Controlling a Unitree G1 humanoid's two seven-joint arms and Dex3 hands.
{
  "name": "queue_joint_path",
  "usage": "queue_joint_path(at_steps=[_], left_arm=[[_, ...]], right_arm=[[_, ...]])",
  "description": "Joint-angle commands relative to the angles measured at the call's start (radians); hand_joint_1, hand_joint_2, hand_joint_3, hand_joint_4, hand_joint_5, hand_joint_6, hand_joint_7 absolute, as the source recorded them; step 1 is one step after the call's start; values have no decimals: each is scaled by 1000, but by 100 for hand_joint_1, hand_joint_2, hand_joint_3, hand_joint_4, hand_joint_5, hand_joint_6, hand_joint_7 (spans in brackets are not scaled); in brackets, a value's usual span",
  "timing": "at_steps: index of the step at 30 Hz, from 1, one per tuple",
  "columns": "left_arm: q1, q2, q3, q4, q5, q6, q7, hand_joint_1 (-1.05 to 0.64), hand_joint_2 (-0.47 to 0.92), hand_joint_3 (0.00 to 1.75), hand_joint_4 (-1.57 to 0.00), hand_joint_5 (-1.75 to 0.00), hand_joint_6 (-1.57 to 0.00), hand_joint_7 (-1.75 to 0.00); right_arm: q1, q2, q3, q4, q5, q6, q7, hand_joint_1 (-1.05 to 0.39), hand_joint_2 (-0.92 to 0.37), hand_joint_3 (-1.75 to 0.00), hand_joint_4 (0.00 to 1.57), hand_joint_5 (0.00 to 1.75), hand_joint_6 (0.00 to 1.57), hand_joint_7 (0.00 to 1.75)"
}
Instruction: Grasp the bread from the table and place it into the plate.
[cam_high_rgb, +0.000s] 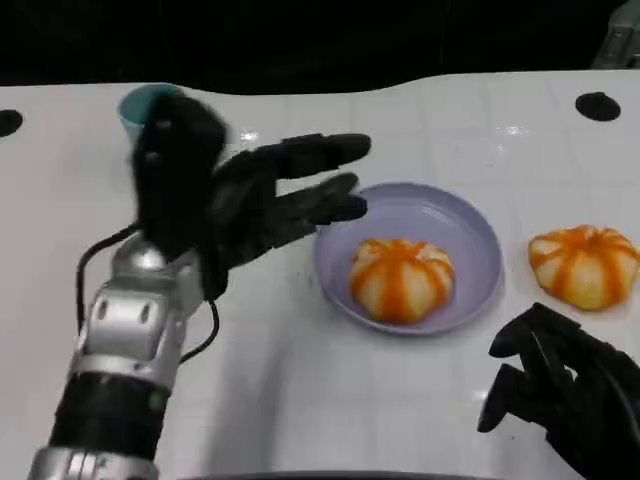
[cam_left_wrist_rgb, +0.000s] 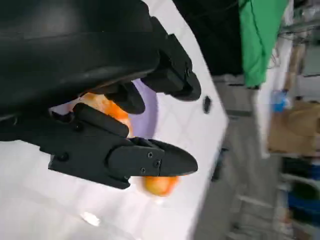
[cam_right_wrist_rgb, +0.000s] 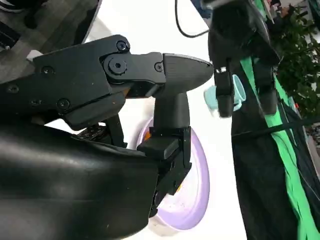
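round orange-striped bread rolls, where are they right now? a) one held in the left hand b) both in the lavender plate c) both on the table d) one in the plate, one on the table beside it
d: one round orange-striped bread roll lies in the lavender plate, the other roll sits on the white table beside it.

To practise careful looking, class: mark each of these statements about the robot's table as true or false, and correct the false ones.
1. One bread lies in the purple plate. True.
2. The left hand holds a bread. False: it holds nothing, fingers apart beside the plate.
3. A second bread lies on the table, outside the plate. True.
4. The right hand rests on that second bread. False: it is apart from it.
5. The teal cup stands in the plate. False: it stands behind the left hand.
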Motion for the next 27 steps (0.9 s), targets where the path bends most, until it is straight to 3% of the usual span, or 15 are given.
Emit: queue_joint_path(at_steps=[1,2,3,5,6,10,16,27], left_arm=[[116,-2,55,-144,-145,97,-19,-61,92,40,-55,-117,-76,-28],[143,-8,70,-175,-183,125,-10,-61,92,40,-58,-122,-74,-41],[166,-13,80,-203,-211,147,1,-62,92,38,-60,-128,-68,-66],[210,-30,102,-258,-257,188,43,-62,92,38,-61,-134,-65,-84],[233,-42,115,-287,-281,211,71,-61,92,36,-61,-143,-62,-103],[335,-90,145,-395,-331,244,184,-57,92,43,-61,-168,-52,-142],[440,-160,143,-467,-324,216,339,-55,92,50,-71,-175,-52,-159],[568,-173,118,-507,-338,162,345,-55,92,59,-80,-175,-53,-174]], right_arm=[[1,-11,-11,-11,1,7,-9,-45,-92,-42,63,175,48,160],[1,-11,-10,-12,1,7,-9,-45,-92,-42,62,175,48,160],[1,-11,-10,-13,1,8,-9,-44,-92,-43,62,175,48,160],[0,-13,-10,-15,2,12,-9,-44,-92,-43,61,175,47,161],[0,-14,-10,-17,2,15,-10,-44,-92,-43,61,175,47,161],[1,-12,-8,-20,2,16,-11,-44,-92,-43,62,175,47,162],[1,-12,-8,-21,1,18,-12,-44,-92,-43,62,175,47,162],[2,-16,-7,-29,-2,25,-14,-44,-92,-43,62,175,47,162]])
